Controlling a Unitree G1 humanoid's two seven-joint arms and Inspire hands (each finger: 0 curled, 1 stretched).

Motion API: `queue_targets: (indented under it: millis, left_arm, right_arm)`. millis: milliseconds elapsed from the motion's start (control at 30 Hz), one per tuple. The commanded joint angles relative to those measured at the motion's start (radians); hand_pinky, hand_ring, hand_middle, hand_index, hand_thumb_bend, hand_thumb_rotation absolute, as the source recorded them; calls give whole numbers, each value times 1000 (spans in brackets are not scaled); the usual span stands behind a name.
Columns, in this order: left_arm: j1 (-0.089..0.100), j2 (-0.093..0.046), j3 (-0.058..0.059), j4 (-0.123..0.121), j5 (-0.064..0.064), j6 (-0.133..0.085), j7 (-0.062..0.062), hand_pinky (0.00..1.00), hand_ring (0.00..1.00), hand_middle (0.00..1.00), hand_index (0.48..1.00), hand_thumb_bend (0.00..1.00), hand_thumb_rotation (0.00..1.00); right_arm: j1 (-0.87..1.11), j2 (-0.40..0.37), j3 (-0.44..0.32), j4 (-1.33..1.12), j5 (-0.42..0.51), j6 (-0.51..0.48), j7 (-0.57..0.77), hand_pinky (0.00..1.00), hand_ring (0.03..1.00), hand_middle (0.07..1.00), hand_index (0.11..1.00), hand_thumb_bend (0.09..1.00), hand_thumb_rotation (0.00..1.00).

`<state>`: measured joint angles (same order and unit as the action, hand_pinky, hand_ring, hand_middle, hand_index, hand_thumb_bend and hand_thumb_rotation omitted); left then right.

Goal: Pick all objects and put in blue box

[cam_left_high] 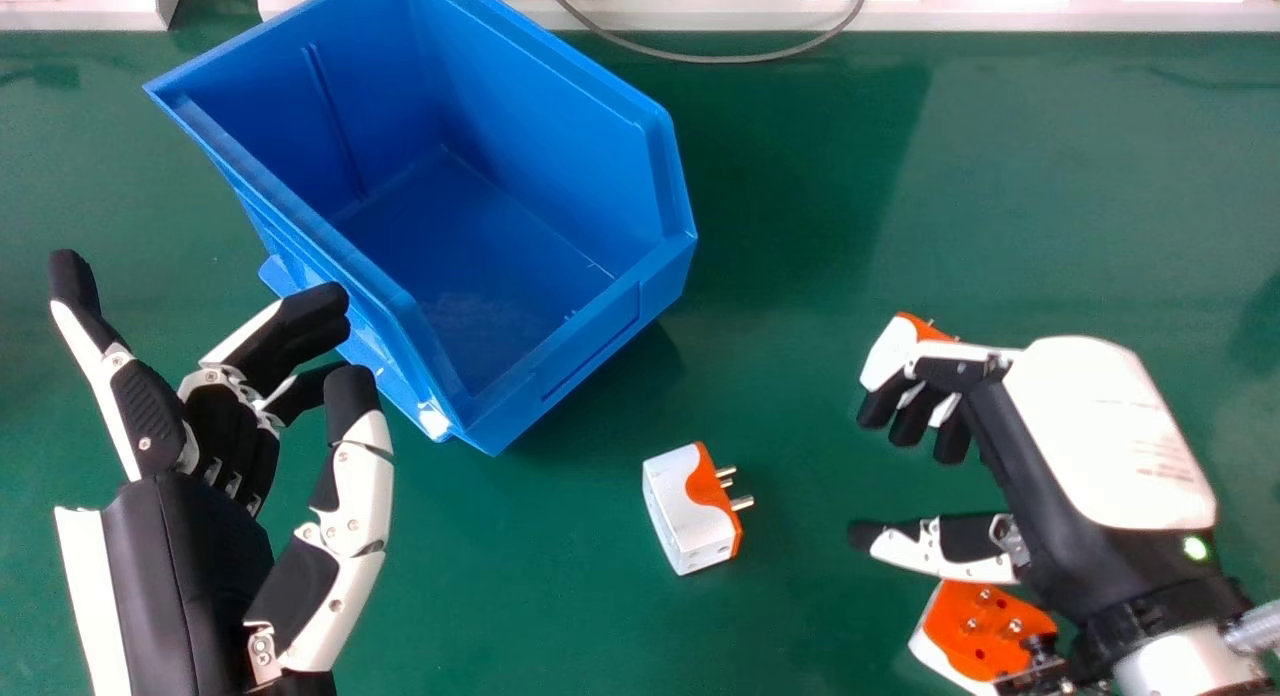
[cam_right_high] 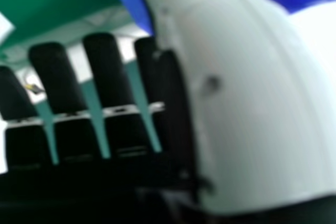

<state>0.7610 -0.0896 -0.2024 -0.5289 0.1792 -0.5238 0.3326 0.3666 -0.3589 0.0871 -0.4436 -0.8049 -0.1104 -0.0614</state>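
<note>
My left hand [cam_left_high: 185,566] is at the lower left in the head view, left of and just below the blue box [cam_left_high: 560,371], its fingers loosely bent and holding nothing. My right hand [cam_left_high: 1100,426] is on the right side, open, thumb apart from the fingers. In the right hand view that hand [cam_right_high: 107,72] shows straight fingers and a large pale thumb. A white and orange plug adapter [cam_left_high: 685,516] lies between the hands. A second adapter [cam_left_high: 890,354] is partly covered by the right hand's fingers. A third adapter [cam_left_high: 985,631] lies below its thumb, partly hidden by the wrist.
The box stands tilted to the view at the upper left of the green table [cam_left_high: 780,406], with its inside visible and bare. A grey cable [cam_left_high: 700,56] loops over the table's far edge, near white panels.
</note>
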Motion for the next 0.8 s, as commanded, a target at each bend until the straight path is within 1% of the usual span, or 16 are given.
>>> queue_targets:
  millis: [0,67,100,133,167,200,233,300,333,400,433,500,600,667,767]
  left_arm:
    - [4,-33,-12,-14,7,-19,5,654,712,704,722,280,0]
    - [3,-34,-12,-13,7,-18,5,655,714,705,722,281,0]
    - [2,-35,-13,-13,5,-18,5,656,714,705,722,280,0]
    - [2,-35,-14,-12,-1,-17,4,656,714,705,722,280,0]
    - [3,-35,-17,-13,-13,-15,2,656,714,704,721,282,0]
    - [3,-35,-21,-14,-26,-12,-1,656,712,702,719,287,0]
    - [3,-35,-24,-16,-36,-8,-3,658,713,701,719,289,0]
    - [2,-34,-26,-16,-48,-8,-7,659,714,701,720,286,0]
    - [2,-34,-27,-16,-51,-8,-7,658,713,700,718,287,0]
    - [2,-34,-29,-17,-53,-8,-7,655,711,697,717,291,0]
    - [3,-35,-29,-18,-53,-8,-7,655,711,697,716,293,0]
    - [4,-34,-30,-18,-52,-10,-8,654,710,696,715,293,0]
    - [7,-31,-30,-20,-55,-10,-11,658,711,698,716,287,0]
    - [7,-31,-29,-19,-51,-12,-11,658,713,700,719,284,0]
    - [9,-31,-30,-21,-50,-9,-11,657,714,700,718,290,0]
  right_arm:
    - [2,1,-16,-54,11,3,16,340,428,506,536,499,0]
    - [10,-8,-17,-91,16,47,94,337,427,507,538,497,0]
    - [15,-17,-17,-116,4,83,154,331,426,511,540,496,0]
    - [20,-34,-15,-146,-26,123,230,327,430,521,541,495,0]
    - [23,-56,-13,-172,-55,151,304,381,496,599,525,503,46]
    - [24,-77,-11,-198,-90,182,384,473,601,713,638,664,84]
    - [23,-93,-7,-222,-119,210,460,565,708,795,731,769,139]
    - [17,-104,4,-258,-175,265,585,737,891,933,864,894,237]
    - [10,-106,11,-271,-206,290,647,820,944,966,913,938,261]
    - [-6,-110,24,-291,-263,330,760,939,982,989,972,975,287]
    - [-12,-109,29,-297,-285,343,801,976,993,996,989,991,298]
    - [-20,-108,35,-302,-327,356,861,994,999,999,998,999,283]
    - [-27,-105,38,-306,-376,361,921,1000,1000,1000,1000,1000,281]
    - [-29,-99,38,-303,-394,360,937,1000,1000,1000,1000,1000,300]
    - [-28,-88,38,-293,-400,356,936,1000,1000,1000,1000,1000,310]
